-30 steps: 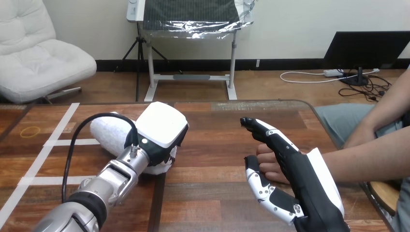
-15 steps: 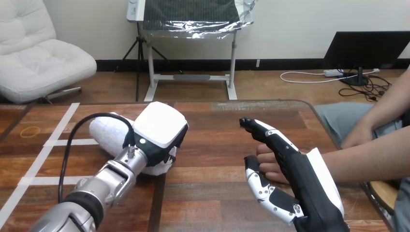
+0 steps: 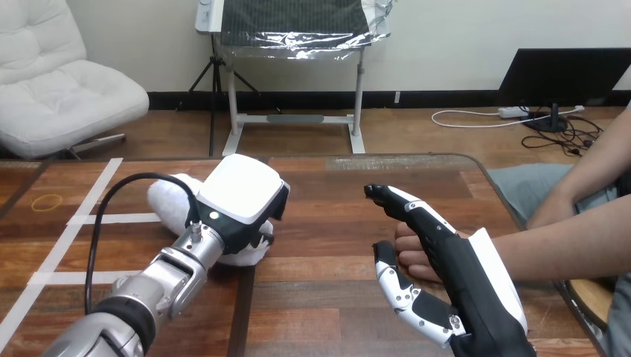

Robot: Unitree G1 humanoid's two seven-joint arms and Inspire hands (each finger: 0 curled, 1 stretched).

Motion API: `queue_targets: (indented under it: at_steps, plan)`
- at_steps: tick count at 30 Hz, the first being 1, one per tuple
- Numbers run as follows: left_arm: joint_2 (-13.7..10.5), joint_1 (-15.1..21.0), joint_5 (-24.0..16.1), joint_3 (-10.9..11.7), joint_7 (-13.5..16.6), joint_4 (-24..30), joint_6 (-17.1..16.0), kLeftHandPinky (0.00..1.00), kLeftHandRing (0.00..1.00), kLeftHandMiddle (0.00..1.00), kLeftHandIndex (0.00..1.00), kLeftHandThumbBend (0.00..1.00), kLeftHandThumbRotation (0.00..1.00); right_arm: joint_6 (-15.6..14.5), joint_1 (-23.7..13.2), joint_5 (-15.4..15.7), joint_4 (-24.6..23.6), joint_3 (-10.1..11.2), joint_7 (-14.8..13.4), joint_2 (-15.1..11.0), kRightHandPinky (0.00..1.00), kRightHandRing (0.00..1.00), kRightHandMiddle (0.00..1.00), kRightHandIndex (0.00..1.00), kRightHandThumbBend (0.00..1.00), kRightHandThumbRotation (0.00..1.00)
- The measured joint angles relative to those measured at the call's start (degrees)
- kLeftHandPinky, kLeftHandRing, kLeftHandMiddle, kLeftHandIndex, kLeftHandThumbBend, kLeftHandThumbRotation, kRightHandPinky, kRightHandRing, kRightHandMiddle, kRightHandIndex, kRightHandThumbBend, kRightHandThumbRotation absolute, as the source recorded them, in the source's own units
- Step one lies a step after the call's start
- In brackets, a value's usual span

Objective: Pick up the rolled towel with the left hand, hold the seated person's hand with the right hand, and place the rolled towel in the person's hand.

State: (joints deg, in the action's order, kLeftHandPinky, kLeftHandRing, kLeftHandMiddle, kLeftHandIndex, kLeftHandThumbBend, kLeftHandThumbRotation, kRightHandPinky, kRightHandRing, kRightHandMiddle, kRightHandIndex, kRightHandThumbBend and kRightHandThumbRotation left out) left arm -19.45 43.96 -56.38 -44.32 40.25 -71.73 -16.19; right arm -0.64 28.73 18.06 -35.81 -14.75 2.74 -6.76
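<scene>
One rolled towel (image 3: 168,203) lies under the left hand (image 3: 239,195).

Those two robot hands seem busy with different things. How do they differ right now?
The left hand lies back-up over the rolled towel, its white shell facing the camera; the right hand stands on edge. The left hand is at the towel, while the right hand is at the person's hand, which sits between its straight fingers and its thumb. Both hands are black with white shells and are over the wooden table.
</scene>
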Motion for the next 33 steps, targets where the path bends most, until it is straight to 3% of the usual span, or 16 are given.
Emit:
queue_targets:
  at_steps: [6,15,24,33]
  plan:
    - [-0.44,-1.93,3.23,2.09,-1.22,3.47,-2.53,0.50,0.52,0.55,0.58,0.59,0.04,0.00,-0.02,0.06,0.00,0.02,0.10,0.00,0.95,0.89,0.87,0.82,0.06,0.00]
    - [-2.02,-6.05,7.03,4.87,-8.46,12.59,-5.36,0.64,0.67,0.68,0.70,0.61,0.15,-0.01,0.03,0.06,0.00,-0.02,0.23,-0.03,0.95,0.89,0.86,0.82,0.06,0.00]
    - [-3.45,-10.59,10.25,6.73,-19.04,22.39,-5.99,0.86,0.86,0.86,0.88,0.67,0.26,-0.28,0.27,0.05,0.02,-0.08,0.55,-0.05,0.95,0.89,0.86,0.81,0.07,0.00]
    - [-5.38,-15.40,13.51,7.86,-30.73,31.55,-5.63,0.98,0.98,0.97,0.98,0.76,0.31,-0.73,0.50,0.05,0.08,-0.11,0.88,-0.13,0.95,0.89,0.86,0.82,0.08,0.00]
